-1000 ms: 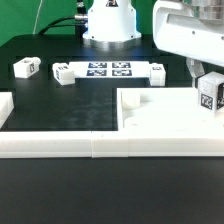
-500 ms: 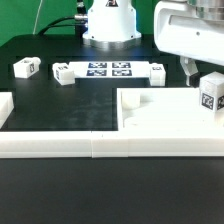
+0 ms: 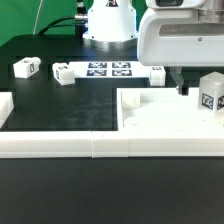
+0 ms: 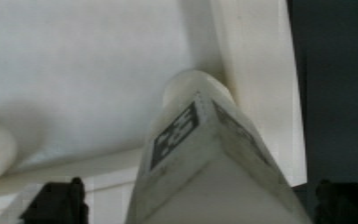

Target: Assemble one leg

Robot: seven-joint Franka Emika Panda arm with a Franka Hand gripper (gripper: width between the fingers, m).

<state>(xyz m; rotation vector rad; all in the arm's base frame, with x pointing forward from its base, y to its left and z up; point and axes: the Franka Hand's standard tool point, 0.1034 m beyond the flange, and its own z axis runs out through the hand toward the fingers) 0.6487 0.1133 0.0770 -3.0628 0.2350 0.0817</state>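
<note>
Exterior light: bright, even, from above; white panel (image 3: 160,125) nearly washed out against dark desk (image 3: 60,110).
Shadows: soft, faint, at the panel's recess.
Wrist focus: blurred; leg (image 4: 202,160) tag smeared, fingers (image 4: 60,203) dark beside it.

Let go of the leg (image 3: 211,94), left the fingers (image 3: 181,86) just beside it.

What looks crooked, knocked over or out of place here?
Nothing stands out. The leg stands upright on the white panel at the exterior view's right, with the open gripper beside it, not touching.
</note>
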